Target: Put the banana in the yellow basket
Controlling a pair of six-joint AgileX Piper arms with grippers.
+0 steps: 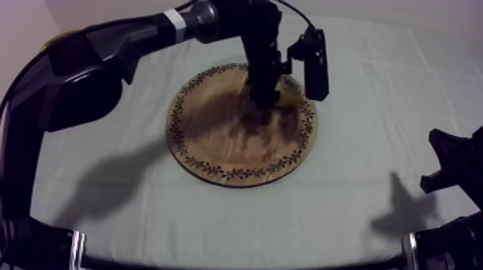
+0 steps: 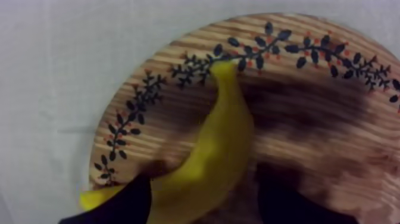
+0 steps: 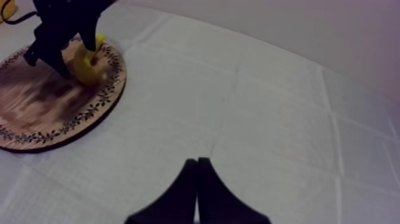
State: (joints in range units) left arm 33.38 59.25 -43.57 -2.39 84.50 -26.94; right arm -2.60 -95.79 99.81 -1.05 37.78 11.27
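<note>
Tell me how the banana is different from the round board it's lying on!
The banana is plain yellow; the board is brown striped wood with dark leaves and red dots round its rim. The banana is long and curved; the board is round and flat. The banana is much smaller than the board, lying by its rim. The left gripper is open around the banana; nothing holds the board. Both lie flat, touching.

The cloth-covered table (image 1: 359, 194) bears one wooden board (image 1: 223, 143).
</note>
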